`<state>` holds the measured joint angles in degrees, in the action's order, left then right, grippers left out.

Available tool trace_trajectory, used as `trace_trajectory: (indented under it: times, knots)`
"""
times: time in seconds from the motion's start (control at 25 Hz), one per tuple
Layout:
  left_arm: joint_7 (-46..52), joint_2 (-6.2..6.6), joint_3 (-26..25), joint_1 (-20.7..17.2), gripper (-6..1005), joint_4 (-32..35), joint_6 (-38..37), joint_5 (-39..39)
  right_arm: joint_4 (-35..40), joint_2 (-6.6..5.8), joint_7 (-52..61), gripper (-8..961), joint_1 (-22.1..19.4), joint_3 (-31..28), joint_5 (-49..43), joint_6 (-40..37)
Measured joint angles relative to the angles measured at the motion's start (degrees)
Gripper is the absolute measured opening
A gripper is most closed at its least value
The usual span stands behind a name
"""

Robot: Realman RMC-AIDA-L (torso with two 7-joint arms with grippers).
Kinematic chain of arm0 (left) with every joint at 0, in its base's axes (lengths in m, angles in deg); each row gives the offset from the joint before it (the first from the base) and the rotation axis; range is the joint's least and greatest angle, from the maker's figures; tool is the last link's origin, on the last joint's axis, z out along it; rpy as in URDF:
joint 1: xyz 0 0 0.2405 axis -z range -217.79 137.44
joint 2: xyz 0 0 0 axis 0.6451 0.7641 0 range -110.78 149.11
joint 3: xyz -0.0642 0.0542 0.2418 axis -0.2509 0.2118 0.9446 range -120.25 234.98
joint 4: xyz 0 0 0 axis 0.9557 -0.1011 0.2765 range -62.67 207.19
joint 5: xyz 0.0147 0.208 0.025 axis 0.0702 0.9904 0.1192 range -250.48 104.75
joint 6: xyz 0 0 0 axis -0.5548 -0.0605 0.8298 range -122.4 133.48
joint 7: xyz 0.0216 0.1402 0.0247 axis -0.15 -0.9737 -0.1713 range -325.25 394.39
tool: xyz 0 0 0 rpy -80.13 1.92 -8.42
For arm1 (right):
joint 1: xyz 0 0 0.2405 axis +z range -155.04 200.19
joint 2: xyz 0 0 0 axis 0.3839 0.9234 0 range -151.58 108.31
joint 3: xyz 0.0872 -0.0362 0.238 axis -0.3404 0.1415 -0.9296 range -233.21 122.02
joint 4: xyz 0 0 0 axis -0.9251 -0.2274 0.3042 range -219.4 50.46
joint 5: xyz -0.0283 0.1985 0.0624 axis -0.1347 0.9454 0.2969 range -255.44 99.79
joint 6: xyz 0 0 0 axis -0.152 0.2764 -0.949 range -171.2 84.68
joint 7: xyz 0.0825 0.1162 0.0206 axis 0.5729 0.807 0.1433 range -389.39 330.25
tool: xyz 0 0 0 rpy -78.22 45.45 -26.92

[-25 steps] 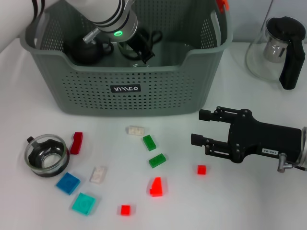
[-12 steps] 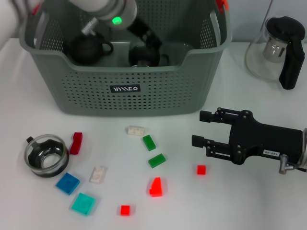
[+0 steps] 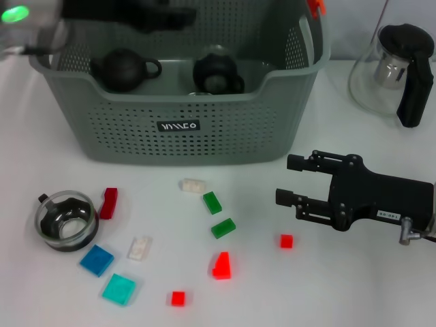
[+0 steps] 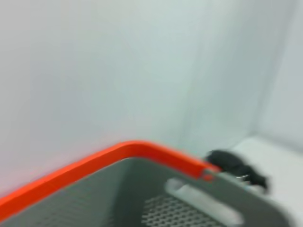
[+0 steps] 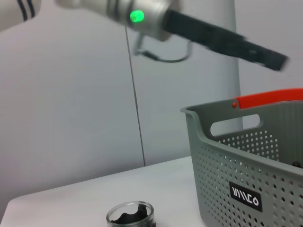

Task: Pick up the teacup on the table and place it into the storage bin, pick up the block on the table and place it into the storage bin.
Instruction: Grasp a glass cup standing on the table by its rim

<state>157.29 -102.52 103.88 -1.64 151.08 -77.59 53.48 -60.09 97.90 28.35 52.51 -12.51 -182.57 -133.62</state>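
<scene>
The grey-green storage bin (image 3: 184, 126) stands at the back of the table, also showing as storage bin (image 5: 246, 189) and storage bin (image 4: 189, 198). Two dark round vessels lie inside it, one on the left (image 3: 122, 68) and one in the middle (image 3: 216, 73). A glass teacup (image 3: 65, 221) with a dark inside, teacup (image 5: 130, 215), sits on the table at the front left. Several coloured blocks lie in front of the bin, among them a green block (image 3: 212, 202) and a red block (image 3: 286, 240). My left gripper (image 3: 163, 15) is blurred above the bin's back left. My right gripper (image 3: 289, 180) hovers open and empty, right of the blocks.
A glass pitcher with a black handle and lid (image 3: 398, 68) stands at the back right, beside the bin. The bin's orange-red handle (image 4: 94, 163) runs along its top. White table surface lies between the blocks and the front edge.
My left arm has lifted out of the bin and swung up and to the left, leaving the middle dark vessel inside. My right gripper has hardly moved.
</scene>
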Motion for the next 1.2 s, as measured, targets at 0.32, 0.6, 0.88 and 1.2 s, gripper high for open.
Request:
trace_trajectory:
  times: [0.32,0.6,0.88,1.2]
  knots:
    - [-19.7,3.26,-17.62,-3.81,580,-8.77,-27.25,-5.58,0.27,-0.09,0.0,684,0.07,-0.02,-0.03,0.01]
    - [-22.09,1.72,-13.92,-6.97,570,-7.25,-29.96,6.51,0.43,-0.17,0.55,684,0.53,0.3,-0.03,0.06]
    - [-18.61,1.26,-9.68,-6.22,569,-4.92,-27.77,17.75,0.47,-0.18,0.58,683,0.56,0.36,-0.03,0.06]
    - [-16.42,1.15,-8.85,-4.88,569,-4.28,-21.46,25.55,0.17,-0.18,0.61,682,0.56,0.42,-0.02,0.09]
